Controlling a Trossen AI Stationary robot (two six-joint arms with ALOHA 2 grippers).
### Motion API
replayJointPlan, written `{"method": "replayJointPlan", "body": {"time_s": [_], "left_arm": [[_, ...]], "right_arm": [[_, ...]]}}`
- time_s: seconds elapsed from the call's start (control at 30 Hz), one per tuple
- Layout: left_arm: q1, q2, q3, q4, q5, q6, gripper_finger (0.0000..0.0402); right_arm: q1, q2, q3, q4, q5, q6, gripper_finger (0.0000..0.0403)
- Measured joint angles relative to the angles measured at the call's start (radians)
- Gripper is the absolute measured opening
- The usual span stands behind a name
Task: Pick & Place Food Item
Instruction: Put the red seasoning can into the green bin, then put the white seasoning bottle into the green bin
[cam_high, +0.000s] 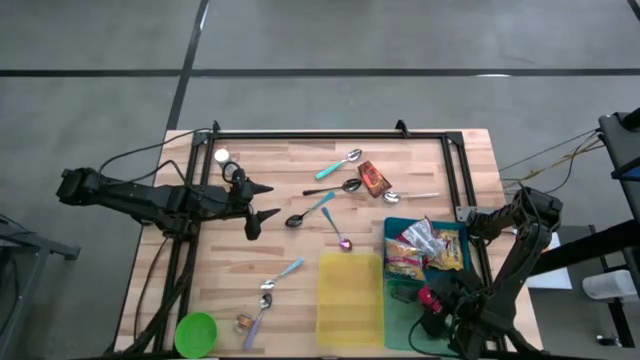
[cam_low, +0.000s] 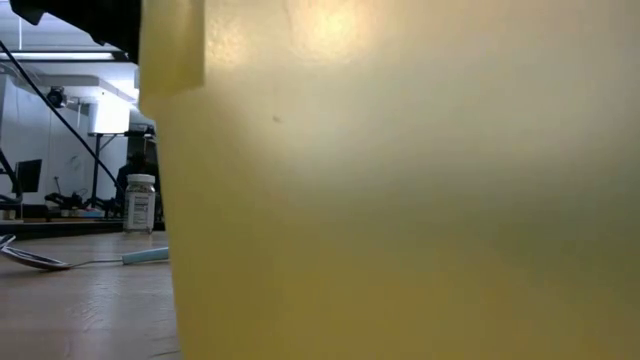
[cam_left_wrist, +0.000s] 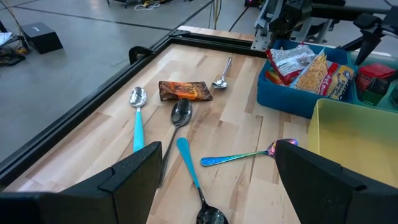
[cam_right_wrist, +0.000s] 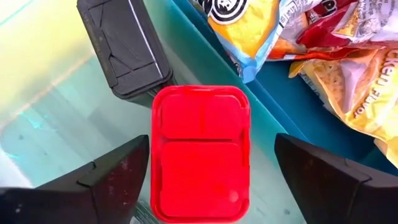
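A red-lidded food tub (cam_right_wrist: 200, 152) sits upright on the floor of the pale green bin (cam_right_wrist: 56, 124) at the table's near right, next to a black box (cam_right_wrist: 124, 50). My right gripper (cam_right_wrist: 211, 186) points down over the tub, open, with one finger on either side of it and a clear gap on one side. In the high view the tub (cam_high: 432, 298) shows just beyond that gripper (cam_high: 437, 308). My left gripper (cam_high: 268, 200) waits open above the table's left half, with nothing between its fingers. A brown snack packet (cam_high: 374, 178) lies flat on the wood.
A blue bin (cam_high: 392, 228) of snack bags adjoins the green bin on its far side. An empty yellow bin (cam_high: 350, 298) stands to its left and fills the low view (cam_low: 400, 180). Several spoons (cam_high: 322, 190) lie mid-table. There is a green bowl (cam_high: 196, 333) near left and a white bottle (cam_low: 140, 203).
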Motion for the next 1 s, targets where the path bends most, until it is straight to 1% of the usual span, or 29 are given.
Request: {"method": "replayJointPlan", "body": {"time_s": [0.17,0.33,0.47,0.6,0.67,0.77,0.9,1.0], "left_arm": [[0.0,0.0,0.0,0.0,0.0,0.0,0.0315],[0.0,0.0,0.0,0.0,0.0,0.0,0.0315],[0.0,0.0,0.0,0.0,0.0,0.0,0.0315],[0.0,0.0,0.0,0.0,0.0,0.0,0.0315],[0.0,0.0,0.0,0.0,0.0,0.0,0.0315],[0.0,0.0,0.0,0.0,0.0,0.0,0.0315],[0.0,0.0,0.0,-0.001,0.0,0.0,0.0315],[0.0,0.0,0.0,-0.001,0.0,0.0,0.0315]], "right_arm": [[0.0,-0.006,0.052,-0.028,-0.022,-0.053,0.0345],[0.0,-0.007,0.138,-0.125,-0.018,-0.086,0.0345],[0.0,-0.008,0.207,-0.215,0.045,-0.067,0.0345],[-0.01,-0.019,0.259,-0.353,0.078,-0.065,0.0345],[-0.015,-0.033,0.268,-0.395,0.128,-0.076,0.0345],[-0.027,-0.076,0.267,-0.409,0.222,-0.117,0.0345],[-0.06,-0.148,0.223,-0.408,0.323,-0.198,0.0345],[-0.099,-0.212,0.178,-0.399,0.425,-0.268,0.0345]]}}
